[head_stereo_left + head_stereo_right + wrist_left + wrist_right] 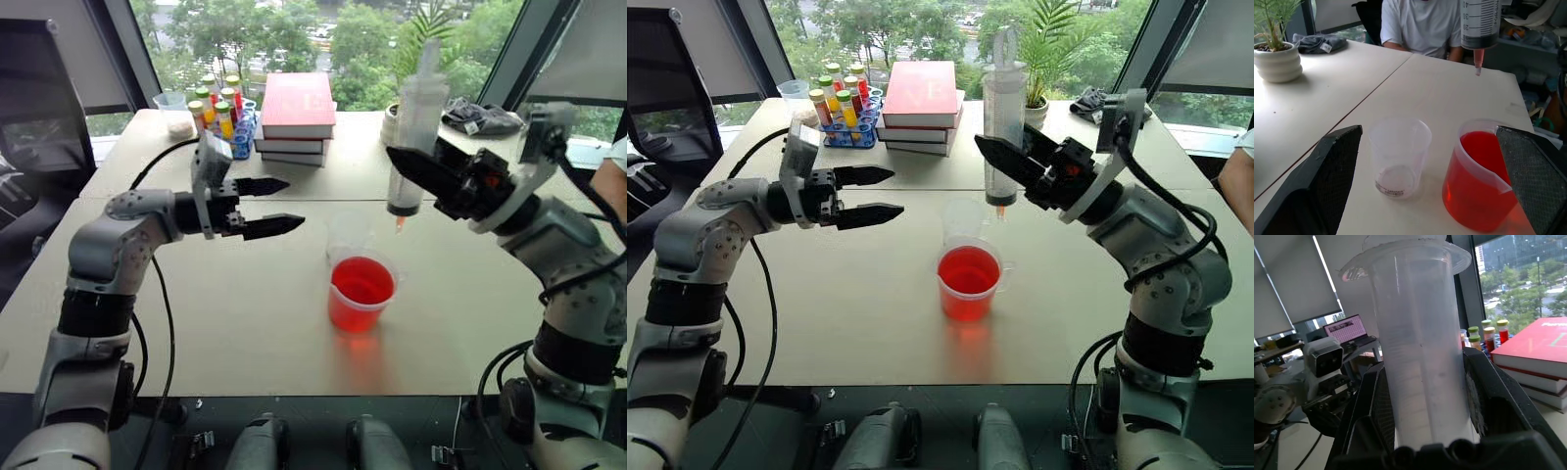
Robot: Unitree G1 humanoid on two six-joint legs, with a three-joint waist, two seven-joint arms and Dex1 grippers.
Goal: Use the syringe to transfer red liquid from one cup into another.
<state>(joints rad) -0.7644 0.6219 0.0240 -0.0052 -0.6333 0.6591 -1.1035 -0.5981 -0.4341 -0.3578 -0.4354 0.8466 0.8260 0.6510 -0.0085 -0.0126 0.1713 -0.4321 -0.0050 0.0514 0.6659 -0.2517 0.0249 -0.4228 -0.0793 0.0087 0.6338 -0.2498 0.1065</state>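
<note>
On the pale table [245,323], just in front of the robot, stand the two cups that matter, with books [297,116], a rack of small coloured bottles [223,110] and a potted plant [1276,58] well behind them. Of the moving parts, the right gripper [1019,162] is the one at risk: its jaws are clamped on the barrel of the syringe [1003,117], which it holds upright above the table with the red-orange tip pointing down. The left gripper [279,208] hangs level beside the cups with its fingers spread and nothing between them.

The wide cup [361,291] is nearly full of red liquid [361,281]; the slimmer clear cup [1399,156] stands just behind it, close to touching, and looks empty. The syringe tip hovers off to the right of both cups, not over the red one.

The likeliest fault, by this reading, is a descent that misses the wide cup's mouth, since the cups sit so close that the tip could enter the wrong one or strike a rim. A knock on the full cup would probably slop liquid onto the table, and the light, empty cup would tip easily. The smooth round barrel may also slide or twist within the jaws when the plunger is worked. The open left gripper, near both cups, could brush them if it swings inward.
</note>
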